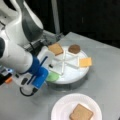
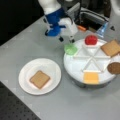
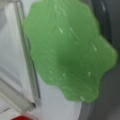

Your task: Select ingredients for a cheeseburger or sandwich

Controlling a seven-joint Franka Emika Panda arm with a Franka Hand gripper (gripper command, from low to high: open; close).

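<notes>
My gripper hangs just above the green lettuce, which lies on the edge of a round divided tray. In a front view the gripper partly covers the lettuce. The lettuce fills the wrist view, with no fingers showing there. Other ingredients lie in the tray: a red tomato, a tan bread square, a brown patty and an orange cheese square. One bread slice lies alone on the white plate, the base of the sandwich.
The arm's white and blue body fills a front view's left. The plate stands near the table's front, beside the tray. Dark equipment stands behind the tray.
</notes>
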